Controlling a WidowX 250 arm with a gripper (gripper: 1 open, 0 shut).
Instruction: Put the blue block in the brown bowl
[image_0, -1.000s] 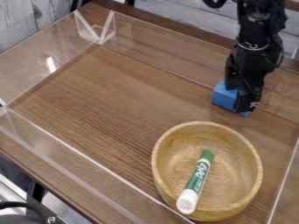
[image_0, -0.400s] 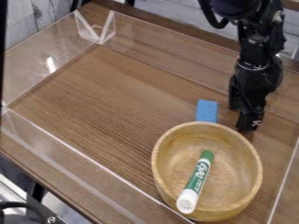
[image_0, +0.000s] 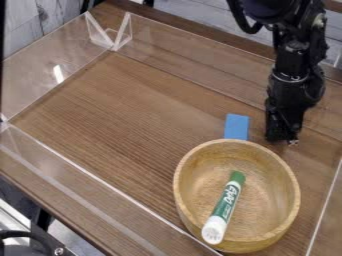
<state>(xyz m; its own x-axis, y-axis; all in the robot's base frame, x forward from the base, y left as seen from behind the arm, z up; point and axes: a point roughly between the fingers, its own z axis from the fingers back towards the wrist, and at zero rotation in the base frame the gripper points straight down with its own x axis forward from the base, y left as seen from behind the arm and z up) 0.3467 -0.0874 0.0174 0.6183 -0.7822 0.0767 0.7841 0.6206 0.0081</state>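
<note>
The blue block (image_0: 237, 126) lies flat on the wooden table, just beyond the far rim of the brown bowl (image_0: 189, 168). My gripper (image_0: 282, 131) points straight down right beside the block, on its right. Its fingers are shut together near the table top with nothing between them. The block is apart from the fingers and free. The bowl sits at the front right and holds a green and white marker (image_0: 225, 207).
Clear acrylic walls (image_0: 54, 75) ring the table top. A clear folded stand (image_0: 110, 32) is at the back left corner. The black arm (image_0: 297, 50) rises at the back right.
A second ago the block stood at my fingertips further back and right. It now lies flat to my left. My fingers have since closed on nothing.
</note>
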